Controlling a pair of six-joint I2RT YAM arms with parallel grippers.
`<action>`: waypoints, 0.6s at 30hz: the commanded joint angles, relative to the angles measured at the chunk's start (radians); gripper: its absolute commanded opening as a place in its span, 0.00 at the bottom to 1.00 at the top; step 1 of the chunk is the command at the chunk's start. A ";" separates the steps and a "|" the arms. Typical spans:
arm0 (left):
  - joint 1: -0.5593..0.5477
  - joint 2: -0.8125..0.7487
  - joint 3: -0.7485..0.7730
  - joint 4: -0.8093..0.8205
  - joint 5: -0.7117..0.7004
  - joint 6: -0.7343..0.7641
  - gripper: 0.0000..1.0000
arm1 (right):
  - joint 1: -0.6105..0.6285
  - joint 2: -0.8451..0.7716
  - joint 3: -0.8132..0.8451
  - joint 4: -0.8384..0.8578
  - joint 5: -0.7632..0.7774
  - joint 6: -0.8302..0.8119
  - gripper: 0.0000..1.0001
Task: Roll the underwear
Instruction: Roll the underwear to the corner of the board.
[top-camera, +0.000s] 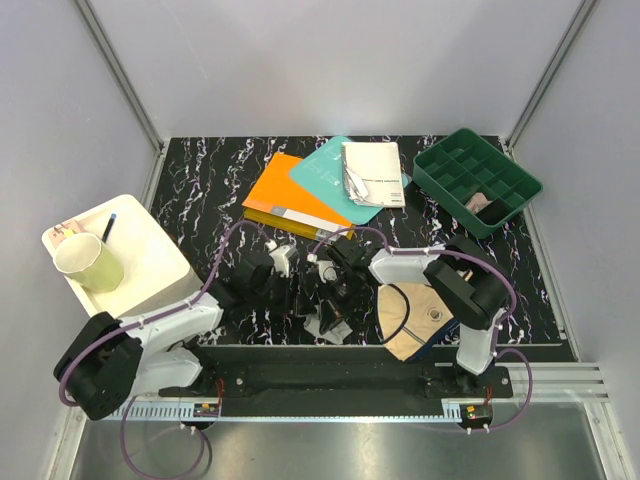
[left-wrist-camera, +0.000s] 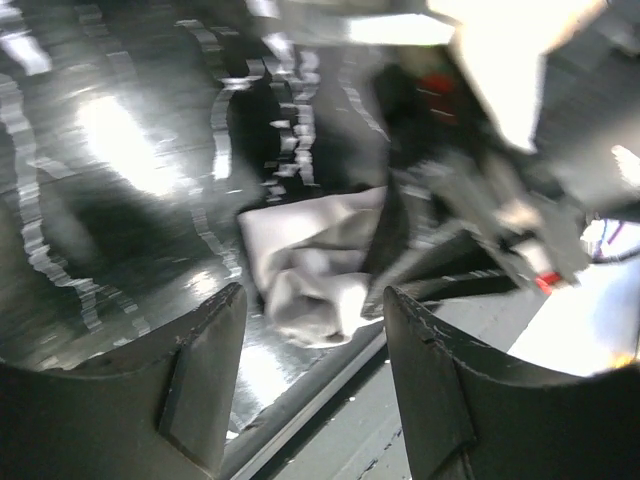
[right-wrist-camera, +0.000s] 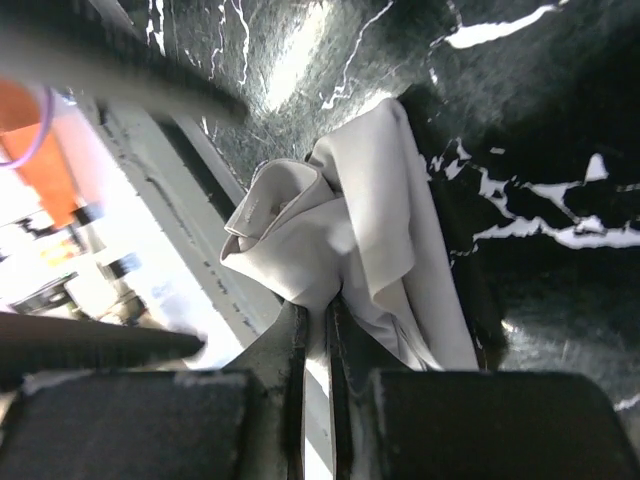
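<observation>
Right gripper (right-wrist-camera: 318, 312) jaws pinch crumpled light grey fabric briefs (right-wrist-camera: 340, 220), frame centre; left gripper (left-wrist-camera: 312, 295) jaws wide, cloth just beyond.

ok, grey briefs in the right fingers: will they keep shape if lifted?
Probably not: the grey briefs sit crumpled in soft folds, so they'd likely droop from the right fingers. Pushed on the glossy tabletop, they'd probably bunch or slide, not roll.
</observation>
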 joint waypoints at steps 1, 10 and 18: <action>-0.045 0.022 -0.006 0.113 0.033 0.030 0.60 | -0.034 0.054 0.043 -0.034 -0.110 -0.001 0.01; -0.057 0.059 -0.038 0.154 0.039 0.015 0.52 | -0.074 0.114 0.057 -0.040 -0.142 -0.004 0.01; -0.069 0.108 -0.063 0.226 0.081 -0.010 0.43 | -0.090 0.131 0.061 -0.040 -0.154 -0.007 0.01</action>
